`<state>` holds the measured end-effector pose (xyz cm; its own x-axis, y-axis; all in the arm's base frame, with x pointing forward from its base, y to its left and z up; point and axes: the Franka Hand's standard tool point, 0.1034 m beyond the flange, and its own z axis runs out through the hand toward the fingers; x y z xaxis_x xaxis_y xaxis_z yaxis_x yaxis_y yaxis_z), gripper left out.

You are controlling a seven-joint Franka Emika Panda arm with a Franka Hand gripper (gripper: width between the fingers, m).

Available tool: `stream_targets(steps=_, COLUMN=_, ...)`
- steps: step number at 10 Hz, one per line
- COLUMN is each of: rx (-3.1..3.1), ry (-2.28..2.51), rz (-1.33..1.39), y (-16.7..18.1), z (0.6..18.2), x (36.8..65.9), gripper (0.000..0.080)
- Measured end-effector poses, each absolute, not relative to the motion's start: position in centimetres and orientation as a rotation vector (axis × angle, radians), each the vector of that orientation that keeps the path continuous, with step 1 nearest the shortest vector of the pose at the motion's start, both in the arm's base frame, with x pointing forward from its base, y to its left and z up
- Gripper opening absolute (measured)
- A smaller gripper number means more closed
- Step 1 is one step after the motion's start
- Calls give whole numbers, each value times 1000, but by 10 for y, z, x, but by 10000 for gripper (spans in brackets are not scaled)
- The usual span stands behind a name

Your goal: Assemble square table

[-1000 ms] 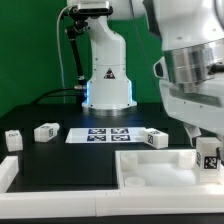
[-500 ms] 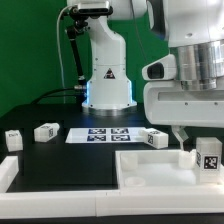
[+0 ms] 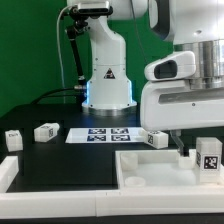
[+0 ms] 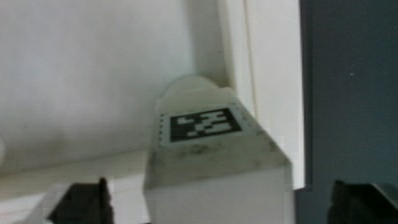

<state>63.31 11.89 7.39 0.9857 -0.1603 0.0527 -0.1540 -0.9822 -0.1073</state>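
**Gripper open over a leg at the panel edge**

Gripper (image 4: 222, 205) is wide open and holds nothing. In the wrist view both fingers (image 4: 82, 203) straddle one tagged leg (image 4: 214, 150), with a clear gap on each side, so there is no contact with it. The leg's tag faces the wrist camera.

Exterior view: same leg (image 3: 209, 155) sits under the hand at that view's right, at the far right part of the panel (image 3: 160, 168). It looks upright with the tag facing the camera. Can't tell if it is seated in a hole or just resting there.

The panel lies flat in the foreground, right of centre. One hole shows near its front left corner.

Other parts lie on the black table (image 3: 60, 150):
- left leg (image 3: 12, 139): far out at the exterior view's left, well apart from the rest
- second leg (image 3: 46, 130): just beside the left end of the marker board (image 3: 105, 135)
- third leg (image 3: 153, 139): just beside the board's right end, near the panel's far edge

Robot base (image 3: 107, 80) stands behind the marker board.
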Motion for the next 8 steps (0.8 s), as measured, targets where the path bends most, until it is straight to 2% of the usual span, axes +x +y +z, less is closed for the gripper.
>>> stream_targets(steps=1, rx=-3020, ry=295, rz=-89, y=119, z=74, x=633, gripper=560)
stream_targets(steps=2, rx=-3005, ry=402, rz=-82, y=119, z=74, x=633, gripper=359)
stream_targets(steps=3, rx=-2990, ry=516, rz=-72, y=116, z=72, x=632, gripper=295)
stream_targets(steps=5, rx=-2953, ry=686, rz=-61, y=115, z=72, x=632, gripper=294)
stream_targets(steps=8, rx=-2717, ry=1300, rz=19, y=113, z=71, x=630, gripper=294)
